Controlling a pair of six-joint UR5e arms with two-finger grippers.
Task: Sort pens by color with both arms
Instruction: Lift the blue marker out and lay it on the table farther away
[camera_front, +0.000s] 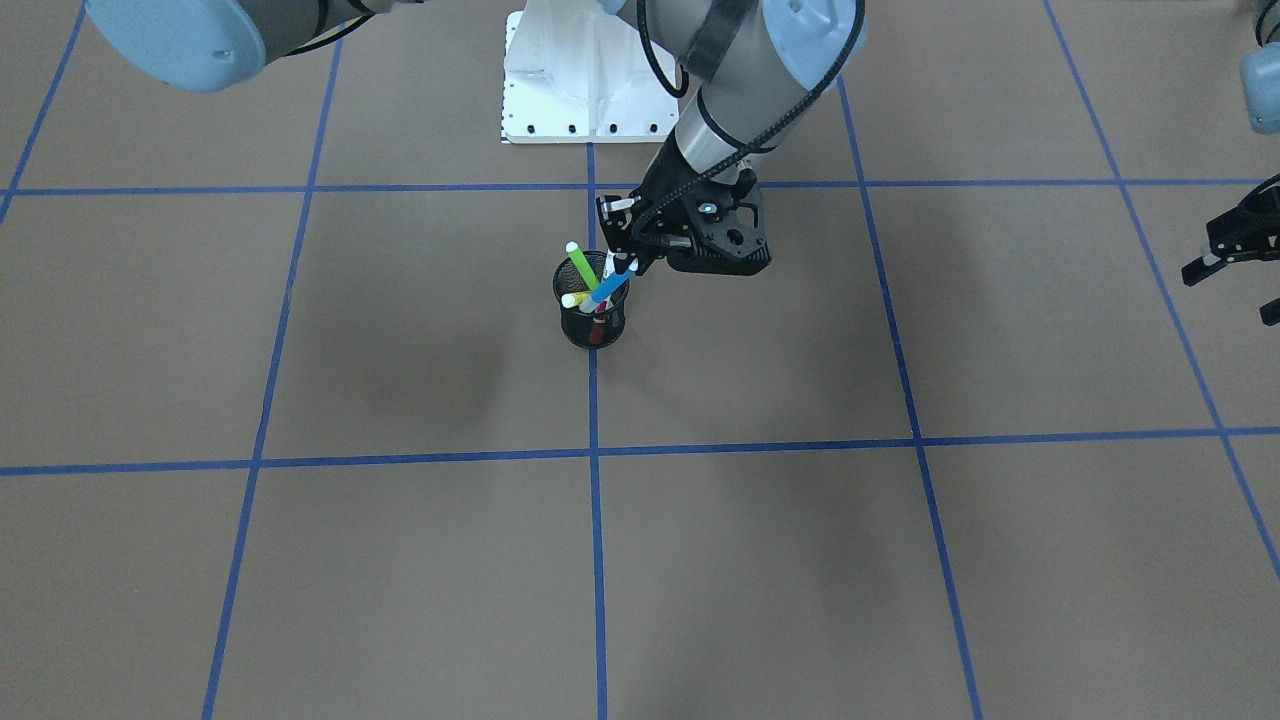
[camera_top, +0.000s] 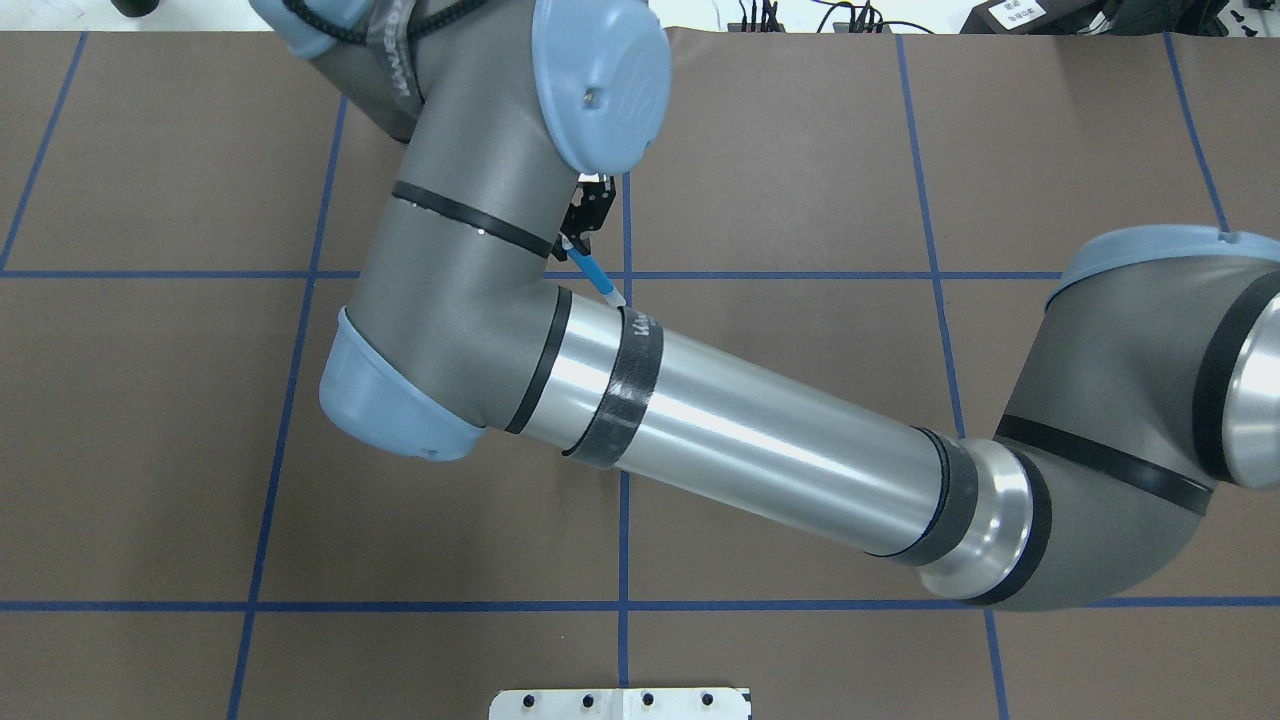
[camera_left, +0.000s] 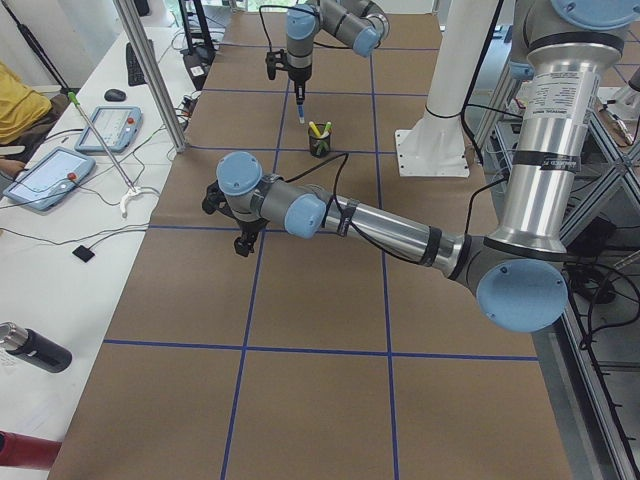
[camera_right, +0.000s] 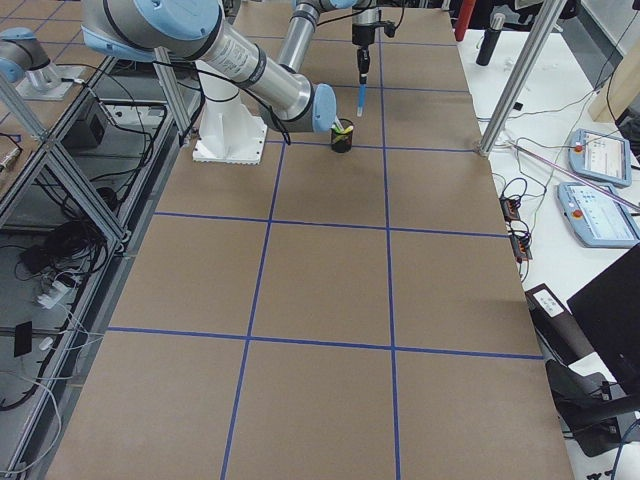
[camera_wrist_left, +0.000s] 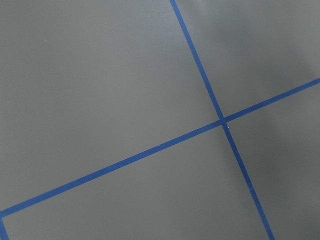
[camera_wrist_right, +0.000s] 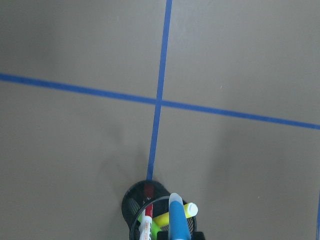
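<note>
A black mesh cup (camera_front: 574, 322) stands on the centre blue line. In it lean a lime green pen (camera_front: 580, 268), a yellow pen (camera_front: 573, 299) and a white pen with red ends (camera_front: 598, 325). My right gripper (camera_front: 626, 266) is shut on the top of the blue pen (camera_front: 606, 287) and holds it just above the cup. The right wrist view looks down on the blue pen (camera_wrist_right: 177, 220), the yellow pen (camera_wrist_right: 187, 210), the red-capped pen (camera_wrist_right: 147, 220) and the cup (camera_wrist_right: 132, 202). My left gripper (camera_front: 1230, 290) hovers far off at the table's side, open and empty.
The table is brown with a grid of blue tape lines (camera_front: 594, 450). The white base pedestal (camera_front: 580, 80) stands behind the cup. My right arm's elbow (camera_top: 400, 400) hangs over the table. Tablets and cables lie on the side bench (camera_left: 70, 160).
</note>
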